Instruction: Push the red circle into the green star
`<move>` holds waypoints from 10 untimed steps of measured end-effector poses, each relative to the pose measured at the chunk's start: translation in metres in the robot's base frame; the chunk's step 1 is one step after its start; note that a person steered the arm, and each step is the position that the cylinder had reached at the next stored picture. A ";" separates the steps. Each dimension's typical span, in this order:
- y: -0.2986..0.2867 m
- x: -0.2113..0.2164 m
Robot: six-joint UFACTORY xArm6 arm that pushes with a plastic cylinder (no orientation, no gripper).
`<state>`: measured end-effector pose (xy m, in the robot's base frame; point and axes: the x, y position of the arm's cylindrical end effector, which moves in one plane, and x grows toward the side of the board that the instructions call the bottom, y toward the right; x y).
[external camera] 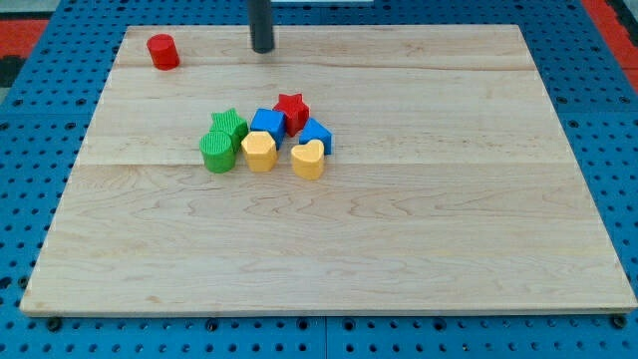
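The red circle [162, 51], a short red cylinder, stands near the board's top left corner. The green star [229, 126] sits at the left of a tight cluster in the board's upper middle, well below and to the right of the red circle. My tip [262, 48] rests on the board near the top edge, to the right of the red circle and apart from it, above the cluster.
The cluster also holds a green cylinder [217, 154], a blue cube [267, 123], a red star [291, 111], a second blue block [316, 135], a yellow hexagon [259, 152] and a yellow heart [308, 160]. The wooden board [419, 229] lies on a blue pegboard.
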<state>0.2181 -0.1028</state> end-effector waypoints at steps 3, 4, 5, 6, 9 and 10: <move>-0.133 -0.010; -0.135 -0.001; -0.083 0.034; -0.057 0.061; -0.078 0.097; -0.041 0.110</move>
<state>0.3285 -0.1439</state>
